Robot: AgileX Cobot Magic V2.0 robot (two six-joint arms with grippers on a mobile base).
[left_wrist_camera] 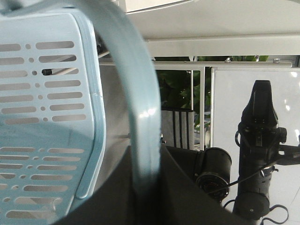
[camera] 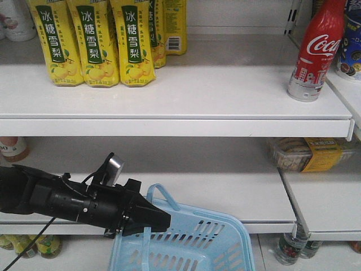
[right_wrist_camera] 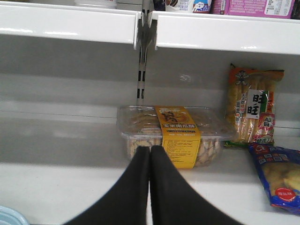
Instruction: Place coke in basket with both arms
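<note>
The coke (camera: 317, 51) stands up straight on the top shelf (camera: 197, 96), far to the right. From the left claw (camera: 161, 217) it sits between 1 and 2 o'clock, high up and well apart. The left claw is low down and is pinching one handle (left_wrist_camera: 145, 117) of the basket (camera: 192, 240). The basket hangs right under the claw, at about 5 o'clock from it. The right wrist view does not show the coke. The right claw (right_wrist_camera: 150, 187) has its two fingers pressed together with nothing between them. It points at a clear snack box (right_wrist_camera: 140, 126) at 12 o'clock, near but not touching.

The coke is close to the front edge of its shelf. It is also near the right end, just beside the next shelf. At 9 o'clock from the coke there is a wide stretch of white shelf, then the yellow drink bottles (camera: 93, 42). The basket's open top sits in front of the lower shelf (camera: 225, 186) and a bit below its front edge.

Counting: one coke. One blue basket with two loop handles. Three yellow bottles in the front row, with more behind that I cannot count. One snack box with a yellow band. Two snack bags lie at 3 o'clock from the box, an orange bag (right_wrist_camera: 251, 112) and a blue bag (right_wrist_camera: 279, 176).
</note>
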